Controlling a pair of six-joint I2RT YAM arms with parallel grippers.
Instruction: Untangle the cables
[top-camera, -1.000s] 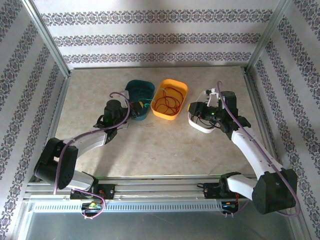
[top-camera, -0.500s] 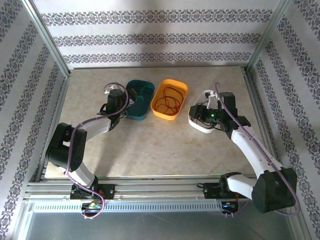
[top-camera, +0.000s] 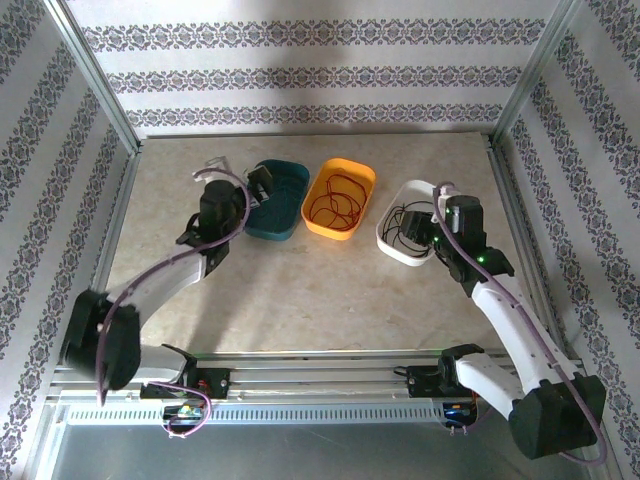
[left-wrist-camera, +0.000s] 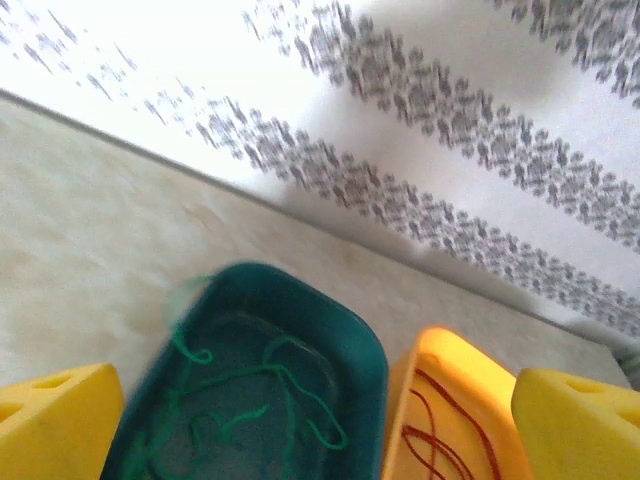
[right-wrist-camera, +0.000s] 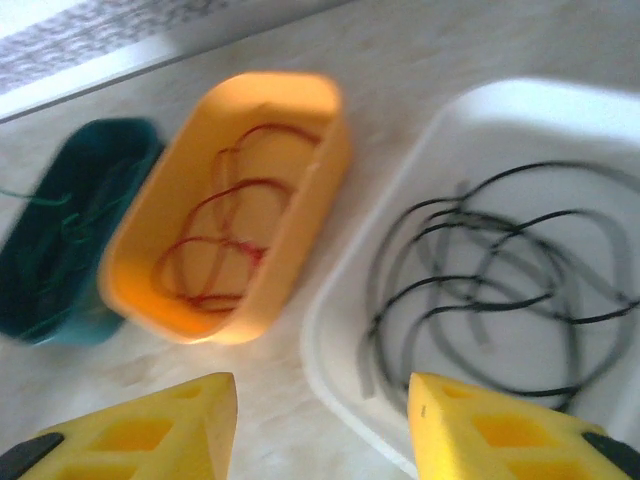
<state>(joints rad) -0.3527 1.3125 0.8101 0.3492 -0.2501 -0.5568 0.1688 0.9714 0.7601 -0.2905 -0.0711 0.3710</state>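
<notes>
My left gripper (left-wrist-camera: 315, 430) has just sprung wide, leaving the green cable (left-wrist-camera: 262, 398) in the teal tray (left-wrist-camera: 335, 312). My right gripper (right-wrist-camera: 320, 432), jaws apart and empty, has backed off the black cable (right-wrist-camera: 500, 285) in the white tray (right-wrist-camera: 335, 335). The red cable (right-wrist-camera: 225, 250) lies in the orange tray (right-wrist-camera: 322, 185), mid-tabletop. The sorting looks finished.

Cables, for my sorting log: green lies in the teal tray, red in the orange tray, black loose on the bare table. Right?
Not quite. The black cable lies in the white tray, not loose on the table; the right wrist view shows it. The green cable in the teal tray and the red cable in the orange tray are as you say.
</notes>
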